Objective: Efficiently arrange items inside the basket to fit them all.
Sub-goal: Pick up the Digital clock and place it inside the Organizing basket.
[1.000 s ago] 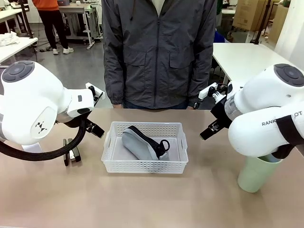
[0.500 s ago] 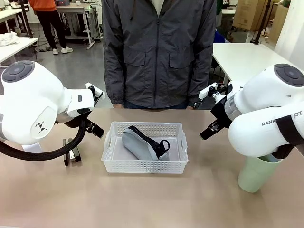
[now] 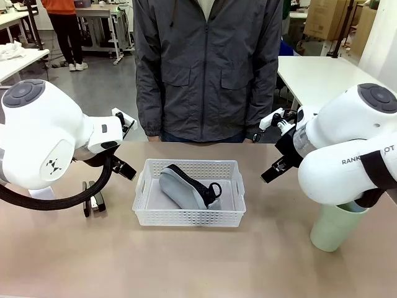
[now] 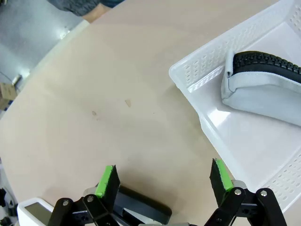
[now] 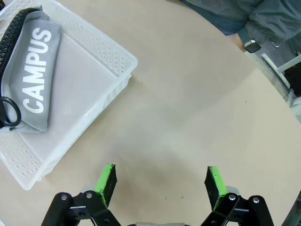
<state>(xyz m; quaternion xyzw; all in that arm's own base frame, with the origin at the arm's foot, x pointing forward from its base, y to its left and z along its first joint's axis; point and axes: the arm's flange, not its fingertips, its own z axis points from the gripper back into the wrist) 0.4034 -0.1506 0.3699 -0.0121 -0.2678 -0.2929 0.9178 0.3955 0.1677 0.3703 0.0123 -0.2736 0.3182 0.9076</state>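
The white lattice basket (image 3: 186,217) sits mid-table with the grey pouch (image 3: 183,186) lying slanted inside it, black strap and ring to the right. A black stapler (image 3: 93,200) and a small white box (image 3: 40,193) rest left of the basket; the pale green cup (image 3: 333,227) stands at the right. My left gripper (image 3: 128,144) hovers open left of the basket, my right gripper (image 3: 268,146) open to its right. Below my left gripper (image 4: 163,174) I see the basket's corner (image 4: 188,70), the pouch (image 4: 263,87), the stapler (image 4: 138,210) and the box (image 4: 33,210). My right gripper (image 5: 162,178) is over bare table beside the basket (image 5: 120,70) and the pouch (image 5: 37,80).
A person in a grey jacket (image 3: 208,68) stands at the far edge, behind the basket, with a watch-wearing wrist (image 5: 254,46) near the table edge. Bare tabletop lies in front of the basket and on both sides of it.
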